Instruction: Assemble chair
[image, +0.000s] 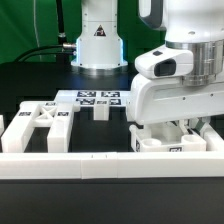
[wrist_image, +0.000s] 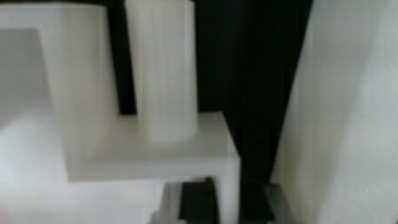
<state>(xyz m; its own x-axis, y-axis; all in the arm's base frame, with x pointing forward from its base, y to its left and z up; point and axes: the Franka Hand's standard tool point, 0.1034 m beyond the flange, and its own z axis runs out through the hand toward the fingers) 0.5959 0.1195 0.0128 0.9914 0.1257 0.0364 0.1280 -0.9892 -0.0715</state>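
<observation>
Black table (image: 25, 95), white border rail (image: 60, 160) along its near edge. The arm (image: 185, 70) fills the exterior view's right, bent low over the work. Marker board (image: 97, 98) lies mid-table, toward the back. Chair still in loose pieces: cross-braced side (image: 40, 122) flat on the exterior view's left, well apart from a cluster of blocky parts (image: 165, 143) on the right, just behind the rail and under the wrist. Gripper (image: 180, 125) is down in that cluster, fingers closed right down on a thin white wall of a part. Wrist view, very close: a ribbed post (wrist_image: 164, 70) standing upright from a stepped white block (wrist_image: 151, 150), with a tall white face just beside it. Judged step: setting the held part in place among the right-hand parts, early in assembly. The next move likely is letting go of the part.
</observation>
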